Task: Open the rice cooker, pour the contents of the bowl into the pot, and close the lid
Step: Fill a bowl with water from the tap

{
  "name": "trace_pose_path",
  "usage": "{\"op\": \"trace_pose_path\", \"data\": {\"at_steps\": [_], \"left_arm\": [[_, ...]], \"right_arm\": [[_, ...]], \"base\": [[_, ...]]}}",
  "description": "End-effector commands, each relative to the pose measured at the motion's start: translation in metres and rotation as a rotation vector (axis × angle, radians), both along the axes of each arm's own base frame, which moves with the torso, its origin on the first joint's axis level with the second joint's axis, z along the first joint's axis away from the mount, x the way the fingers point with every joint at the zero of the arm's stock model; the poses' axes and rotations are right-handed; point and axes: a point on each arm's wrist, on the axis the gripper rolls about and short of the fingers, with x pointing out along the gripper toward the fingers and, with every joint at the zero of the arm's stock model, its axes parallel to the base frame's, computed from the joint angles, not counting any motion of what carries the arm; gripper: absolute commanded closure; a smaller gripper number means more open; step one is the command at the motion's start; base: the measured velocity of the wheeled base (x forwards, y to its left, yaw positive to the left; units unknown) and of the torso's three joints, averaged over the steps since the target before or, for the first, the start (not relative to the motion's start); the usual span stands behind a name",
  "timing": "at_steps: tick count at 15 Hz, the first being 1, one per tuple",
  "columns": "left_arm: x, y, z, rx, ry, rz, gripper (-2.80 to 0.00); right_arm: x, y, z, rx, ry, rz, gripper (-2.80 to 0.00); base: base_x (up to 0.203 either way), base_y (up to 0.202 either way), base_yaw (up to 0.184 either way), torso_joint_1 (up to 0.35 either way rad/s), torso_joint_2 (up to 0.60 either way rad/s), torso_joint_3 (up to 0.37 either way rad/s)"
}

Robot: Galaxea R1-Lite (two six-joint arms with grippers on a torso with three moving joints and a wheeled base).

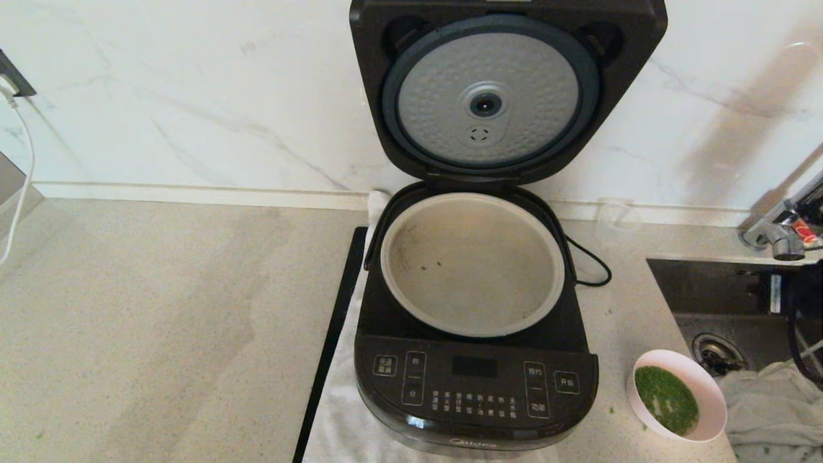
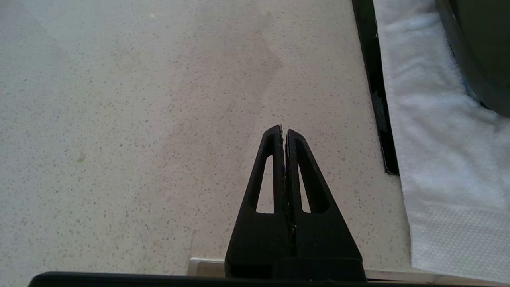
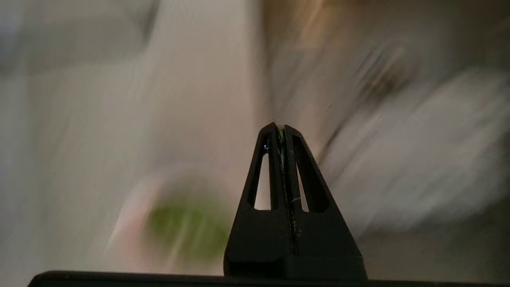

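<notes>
at twelve o'clock the lid [image 1: 492, 90] stands open; we still must pour the bowl [image 1: 712, 399] at four o'clock. left gripper [image 2: 284, 131] and right gripper [image 3: 280, 127] are pressed closed, empty.

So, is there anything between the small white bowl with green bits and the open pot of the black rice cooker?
Nothing visible stands between them. The small white bowl sits on the speckled counter to the cooker's right, near the sink. The beige inner pot is uncovered, its black hinged lid upright behind it.
</notes>
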Motion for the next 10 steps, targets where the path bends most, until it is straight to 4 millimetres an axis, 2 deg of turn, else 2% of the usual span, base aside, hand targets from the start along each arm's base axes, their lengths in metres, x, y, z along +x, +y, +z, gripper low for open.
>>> {"op": "trace_pose_path", "data": {"at_steps": [1,4,6,10], "left_arm": [[0.0,0.0,0.0,0.0,-0.001,0.0,0.0],[0.0,0.0,0.0,0.0,-0.001,0.0,0.0],[0.0,0.0,0.0,0.0,-0.002,0.0,0.0],[0.0,0.0,0.0,0.0,-0.001,0.0,0.0]], "right_arm": [[-0.041,0.006,-0.014,0.144,0.161,0.061,0.0],[-0.063,0.012,-0.042,0.207,0.265,0.076,0.0],[-0.078,0.018,-0.051,0.257,0.283,0.124,0.0],[-0.097,0.026,-0.08,0.306,0.401,0.134,0.0]], "base": [[0.0,0.0,0.0,0.0,0.0,0.0],[0.0,0.0,0.0,0.0,0.0,0.0],[0.0,0.0,0.0,0.0,0.0,0.0],[0.0,0.0,0.0,0.0,0.0,0.0]]}}
